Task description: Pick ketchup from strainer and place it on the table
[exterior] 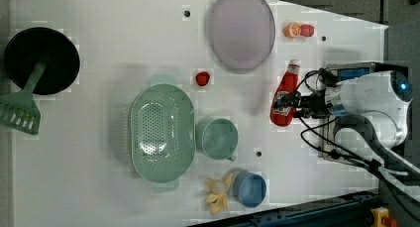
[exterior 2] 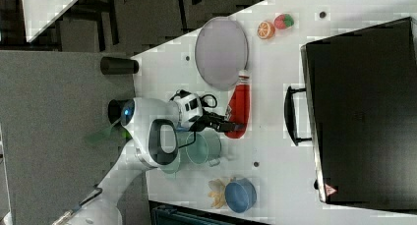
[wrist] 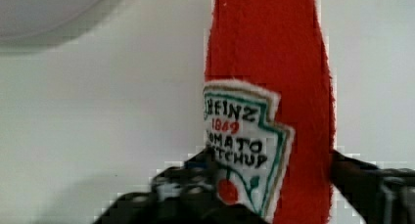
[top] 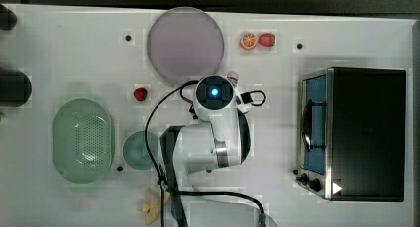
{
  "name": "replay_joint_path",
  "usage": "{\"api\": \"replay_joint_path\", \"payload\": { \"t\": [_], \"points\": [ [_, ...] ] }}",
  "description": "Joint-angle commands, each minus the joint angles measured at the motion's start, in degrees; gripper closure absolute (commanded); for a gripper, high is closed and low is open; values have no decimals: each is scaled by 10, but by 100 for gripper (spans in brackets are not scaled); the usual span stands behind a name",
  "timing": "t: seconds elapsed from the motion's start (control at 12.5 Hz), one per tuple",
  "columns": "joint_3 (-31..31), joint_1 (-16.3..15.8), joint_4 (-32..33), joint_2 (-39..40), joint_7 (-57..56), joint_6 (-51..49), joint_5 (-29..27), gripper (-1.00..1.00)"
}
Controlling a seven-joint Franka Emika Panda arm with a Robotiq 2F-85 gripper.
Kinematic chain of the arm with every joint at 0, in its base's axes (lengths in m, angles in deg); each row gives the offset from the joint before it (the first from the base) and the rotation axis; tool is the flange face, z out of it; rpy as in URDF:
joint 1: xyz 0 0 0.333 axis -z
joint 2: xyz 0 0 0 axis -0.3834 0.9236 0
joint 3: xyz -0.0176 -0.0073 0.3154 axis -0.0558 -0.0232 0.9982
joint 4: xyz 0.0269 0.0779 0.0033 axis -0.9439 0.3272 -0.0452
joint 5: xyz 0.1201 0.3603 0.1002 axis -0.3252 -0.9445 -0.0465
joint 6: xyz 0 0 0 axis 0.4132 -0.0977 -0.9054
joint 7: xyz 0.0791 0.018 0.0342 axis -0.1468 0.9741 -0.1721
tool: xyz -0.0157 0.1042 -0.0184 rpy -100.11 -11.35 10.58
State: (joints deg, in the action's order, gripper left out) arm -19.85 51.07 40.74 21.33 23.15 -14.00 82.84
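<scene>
The red ketchup (exterior: 283, 99) bottle is held lengthwise well above the white table (top: 59, 53), its white cap (top: 232, 79) pointing at the lilac plate. My gripper (exterior: 291, 102) holds it across the lower body, a dark finger pressed on each side of the labelled part (wrist: 244, 145); it also shows in the right view (exterior 2: 230, 124). The mint-green strainer (exterior: 161, 133) stands empty far toward the left view's left, well apart from the bottle. In the top view my arm covers most of the bottle.
A lilac plate (top: 185, 44) lies just beyond the cap. A green mug (top: 140, 150) sits beside the strainer, a strawberry (top: 140, 94) near it. A toaster oven (top: 361, 133) fills the top view's right. A blue cup (exterior: 250, 189) and banana (exterior: 218, 195) lie near the front edge.
</scene>
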Motion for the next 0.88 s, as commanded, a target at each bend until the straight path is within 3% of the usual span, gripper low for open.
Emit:
{"api": "replay_joint_path", "payload": {
  "t": [0.08,0.32,0.56,0.88],
  "points": [
    [-7,-1,-6,-3,-24,16,17,-100],
    [-5,-1,-54,-51,-24,9,16,-100],
    [3,-2,-124,-111,-23,-82,1,-100],
    [18,-2,-230,-148,15,-281,-121,-100]
  ]
}}
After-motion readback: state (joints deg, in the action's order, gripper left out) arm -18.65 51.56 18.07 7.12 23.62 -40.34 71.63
